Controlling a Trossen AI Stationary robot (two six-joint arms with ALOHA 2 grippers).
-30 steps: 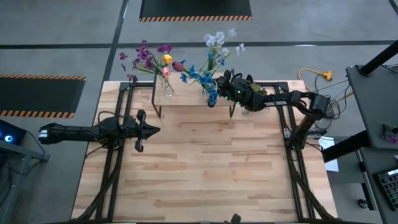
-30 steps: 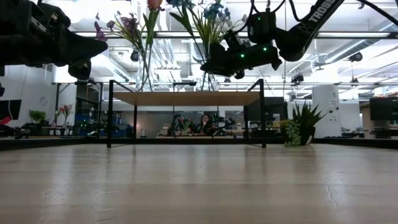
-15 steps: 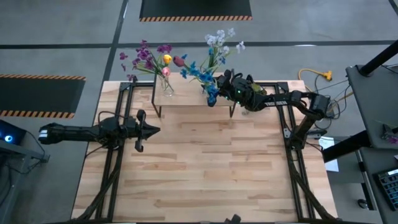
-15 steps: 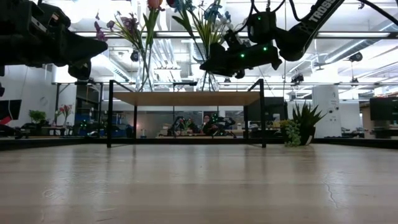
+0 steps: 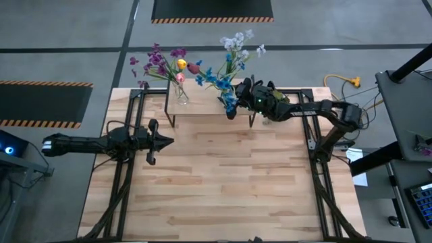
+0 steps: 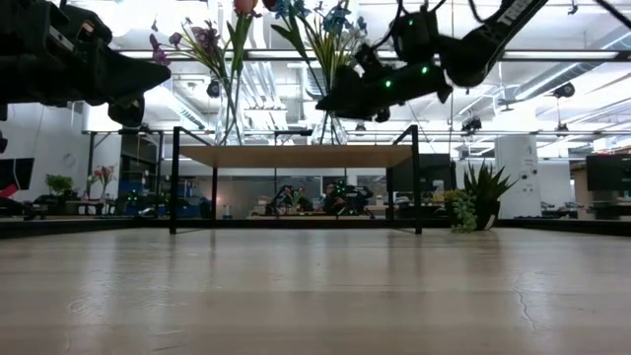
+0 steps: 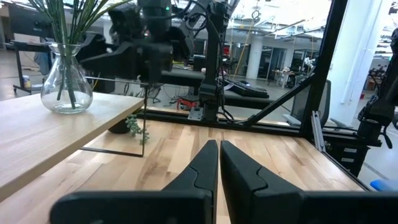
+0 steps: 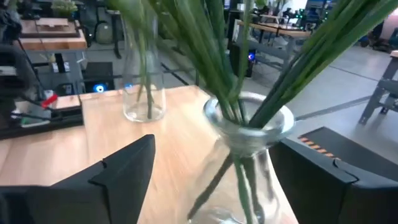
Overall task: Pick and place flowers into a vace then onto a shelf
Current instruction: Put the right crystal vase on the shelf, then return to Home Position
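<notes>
Right gripper [image 5: 237, 94]: stood at the shelf's right end, fingers spread wide on either side of the right vase [image 8: 249, 168], one dark finger [image 8: 121, 171] on each flank with a gap to the glass, holding nothing

Right vase: clear glass, upright on the shelf [image 5: 202, 108], carrying the blue and white flowers [image 5: 229, 57]; its stems rose straight up between the fingers, so the long axis ran vertical and crosswise to the gripper's reach

Key relation: the vase lay directly ahead of the right wrist, inside the span of the spread fingers; I judged that a pull straight back along the arm's own line would clear it, while any sideways drift would knock the glass

Left vase [image 5: 180, 94]: upright near the shelf's left end, well apart from the right one, holding the purple, pink and orange-yellow blooms

Left gripper [image 5: 162, 141]: fingers pressed together and empty, hovering over the table [image 5: 223, 189] in front of the shelf, farther from both vases than the right arm

Progress: both vases appeared set on the shelf, so the job looked close to done
</notes>
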